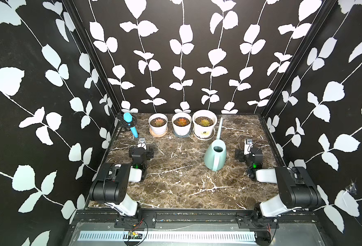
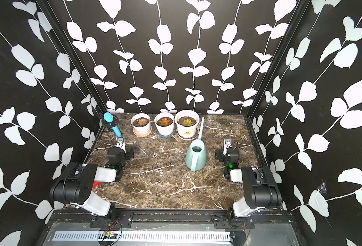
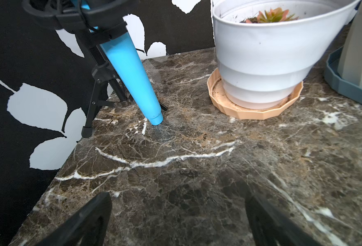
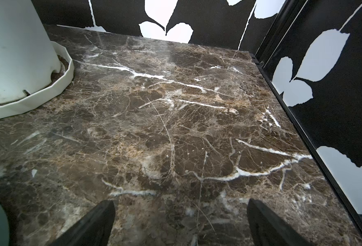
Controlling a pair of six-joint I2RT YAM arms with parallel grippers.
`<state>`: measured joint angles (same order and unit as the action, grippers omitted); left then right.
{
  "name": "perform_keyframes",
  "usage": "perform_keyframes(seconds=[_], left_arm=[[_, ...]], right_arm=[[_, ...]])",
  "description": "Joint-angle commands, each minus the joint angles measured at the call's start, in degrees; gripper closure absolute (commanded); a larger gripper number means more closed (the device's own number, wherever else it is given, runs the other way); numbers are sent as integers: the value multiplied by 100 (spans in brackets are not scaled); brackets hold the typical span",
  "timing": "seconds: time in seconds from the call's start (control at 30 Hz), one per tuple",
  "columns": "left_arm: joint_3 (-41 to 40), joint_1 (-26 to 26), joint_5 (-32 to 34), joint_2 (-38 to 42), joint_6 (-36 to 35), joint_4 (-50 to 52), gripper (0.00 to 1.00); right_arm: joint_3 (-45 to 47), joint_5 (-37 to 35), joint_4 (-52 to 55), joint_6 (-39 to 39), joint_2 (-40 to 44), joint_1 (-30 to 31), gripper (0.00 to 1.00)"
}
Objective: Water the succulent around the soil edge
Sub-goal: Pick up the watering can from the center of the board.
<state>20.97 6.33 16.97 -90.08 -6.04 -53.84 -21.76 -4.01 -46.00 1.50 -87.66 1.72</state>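
On the brown marble tabletop [image 1: 175, 183], the pale green plastic watering can [image 1: 215, 154] stands free, its spout beside the yellow-green succulent [image 1: 204, 122] in the largest white pot [image 1: 203, 132]. Both the left gripper [image 3: 178, 198] and the right gripper [image 4: 181, 203] gape empty. A loose handle grip could tip water onto the rosette.

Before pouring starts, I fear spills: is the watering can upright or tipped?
Upright: the watering can stands on its base on the table, opening facing up.
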Motion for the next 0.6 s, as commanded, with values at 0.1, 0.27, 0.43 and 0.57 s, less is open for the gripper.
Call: perform_keyframes(seconds=[0.1,0.27,0.43,0.57], left_arm=[[96,-19,-51,106,42,56,1],[102,-26,-62,105,49,69,1],[127,-62,-111,104,72,123,1],[144,-77,-141,105,80,152,1]], right_arm=[[-153,32,-153,-58,13,-22,1],[-160,46,-150,-62,11,-40,1],[-163,63,-140,-73,11,-50,0],[-175,69,-130,-71,3,-56,1]])
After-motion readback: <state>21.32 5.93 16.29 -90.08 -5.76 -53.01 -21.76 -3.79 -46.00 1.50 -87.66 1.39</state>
